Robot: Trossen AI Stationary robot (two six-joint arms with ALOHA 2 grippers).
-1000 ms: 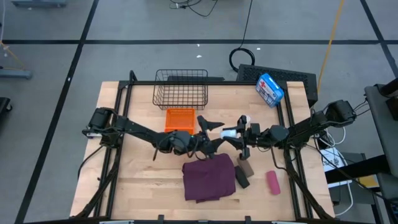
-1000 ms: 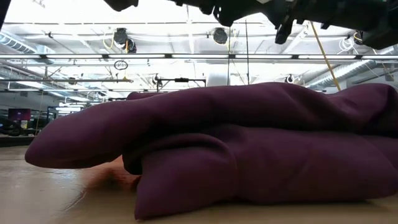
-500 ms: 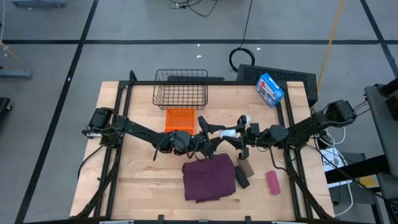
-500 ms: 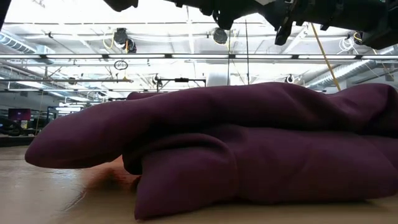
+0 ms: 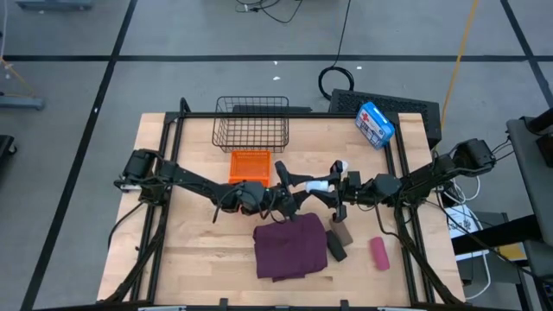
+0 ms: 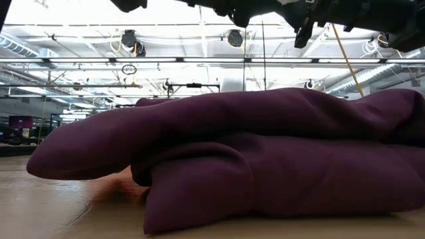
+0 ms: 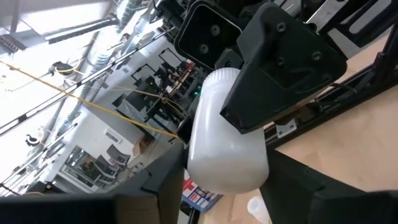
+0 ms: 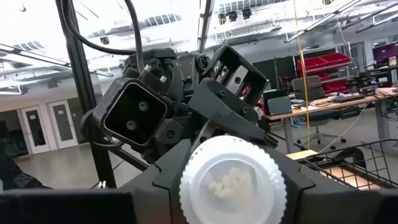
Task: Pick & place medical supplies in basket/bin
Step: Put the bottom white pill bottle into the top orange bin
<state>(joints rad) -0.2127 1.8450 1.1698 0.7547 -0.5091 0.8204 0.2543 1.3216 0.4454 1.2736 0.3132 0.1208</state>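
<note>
Above the table's middle, the right gripper holds one white ribbed-cap vial (image 5: 319, 184) as the left gripper's fingers close around it.

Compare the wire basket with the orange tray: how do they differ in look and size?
The black wire basket is open mesh, so the table shows through it; the orange tray is solid plastic. The basket is wider than the tray. The basket stands at the table's far edge; the tray lies just in front of it, nearer the arms. Both are rectangular.

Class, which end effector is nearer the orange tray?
Left. The left end effector sits just right of the orange tray; the right end effector is farther right, holding the white vial.
</note>
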